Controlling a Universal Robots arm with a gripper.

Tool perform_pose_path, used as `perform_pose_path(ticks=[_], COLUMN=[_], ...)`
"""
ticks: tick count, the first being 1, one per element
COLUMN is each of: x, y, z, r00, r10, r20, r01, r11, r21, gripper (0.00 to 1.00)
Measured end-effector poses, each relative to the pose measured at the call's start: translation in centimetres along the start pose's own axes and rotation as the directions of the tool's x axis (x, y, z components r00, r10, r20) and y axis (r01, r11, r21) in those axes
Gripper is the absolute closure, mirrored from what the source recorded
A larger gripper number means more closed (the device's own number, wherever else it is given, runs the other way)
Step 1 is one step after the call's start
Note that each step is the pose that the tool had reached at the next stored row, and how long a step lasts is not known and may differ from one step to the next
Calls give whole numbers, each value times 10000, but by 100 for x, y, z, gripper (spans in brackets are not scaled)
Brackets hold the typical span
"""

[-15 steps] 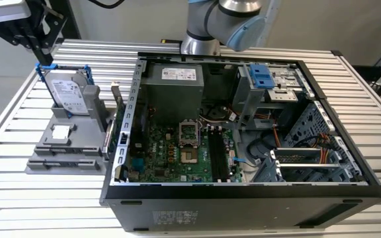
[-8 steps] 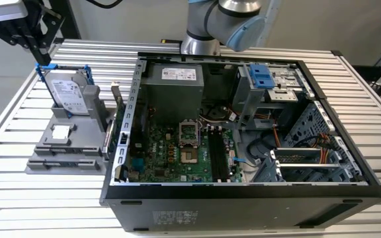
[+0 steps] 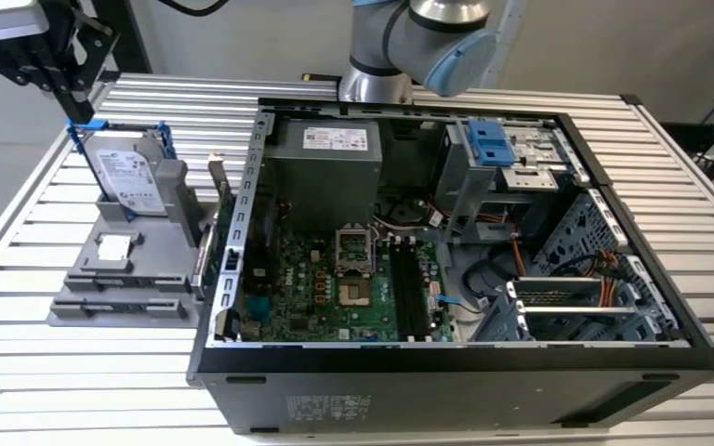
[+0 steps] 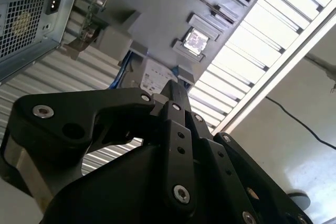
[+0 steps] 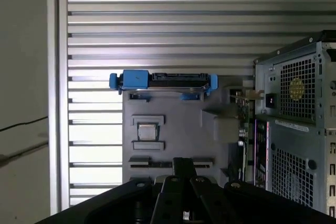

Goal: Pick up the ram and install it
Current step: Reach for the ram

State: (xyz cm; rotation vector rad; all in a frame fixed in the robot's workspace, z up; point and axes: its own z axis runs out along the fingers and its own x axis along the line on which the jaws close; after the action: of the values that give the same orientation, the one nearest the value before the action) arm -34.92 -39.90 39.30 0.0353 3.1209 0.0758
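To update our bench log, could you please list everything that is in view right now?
table: one, silver slatted, under everything.
computer case: one, black, open, mid-table.
motherboard: one, green, inside the case.
power supply: one, grey, at the case's end by the arm.
holder: one, grey, beside the case at the exterior view's left.
hard drive: one, silver label, blue frame, upright in the holder.
chip: one, silver, flat in the holder.
ram: two, dark thin sticks, in the holder's long slots.
arm: one, silver and blue-grey, behind the case.
gripper: one, black, above the holder, jaws shut, empty.
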Motion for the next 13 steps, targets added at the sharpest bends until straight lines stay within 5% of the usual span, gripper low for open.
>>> perform_pose_path(ticks=[13], x=[60], y=[-120], z=[-7], r00=[10000], r10=[0], r20=[0], r01=[0], r11=[10000], r21=[0], gripper=[100])
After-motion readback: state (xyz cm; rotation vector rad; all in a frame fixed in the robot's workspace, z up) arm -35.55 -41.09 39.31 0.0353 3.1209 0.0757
